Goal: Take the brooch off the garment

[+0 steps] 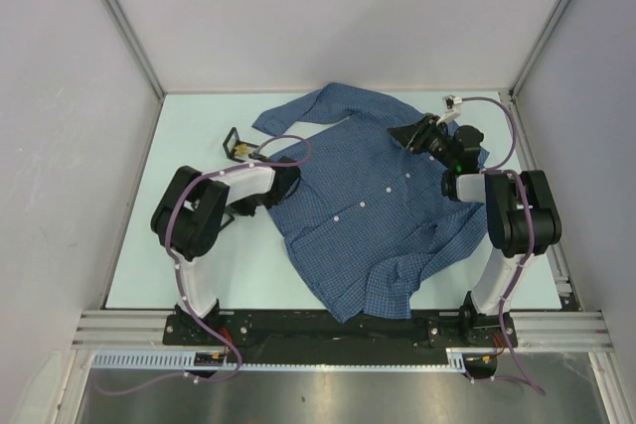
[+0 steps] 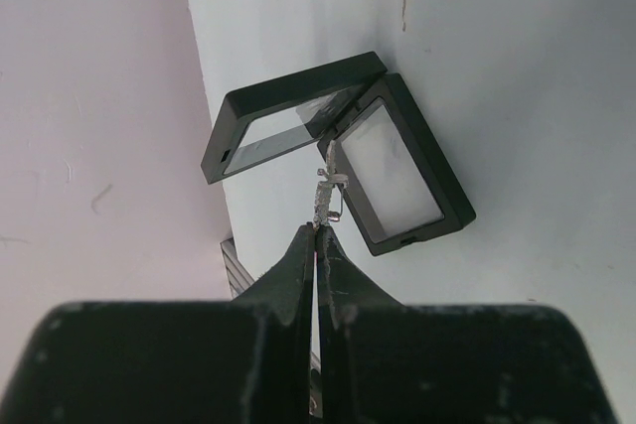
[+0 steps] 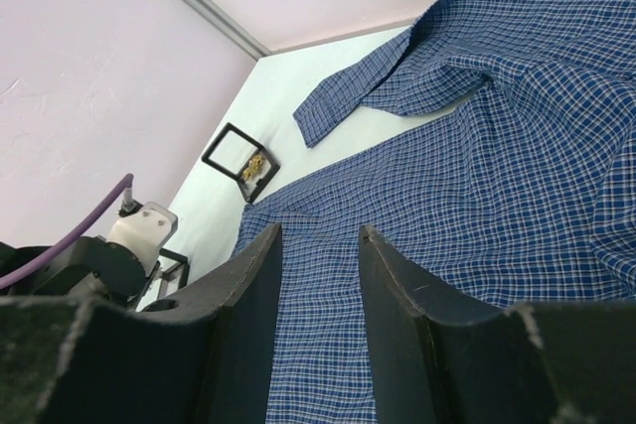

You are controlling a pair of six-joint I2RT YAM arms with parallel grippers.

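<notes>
Pale desk [image 1: 199,126], white walls [image 1: 60,96]. Left fingers [image 2: 298,265] clamp the brooch [image 2: 327,196], long axis straight out from the tips; right fingers [image 3: 248,305] stand apart over the garment [image 3: 497,196]

Case [image 1: 237,145] left of garment [image 1: 368,215]

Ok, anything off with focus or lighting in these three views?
Top external view: even light, sharp throughout, faint sheen on the steel strip. Left wrist view: left hand dark and soft up close, brooch and open box crisp. Right wrist view: right hand slightly soft, garment in focus.
</notes>
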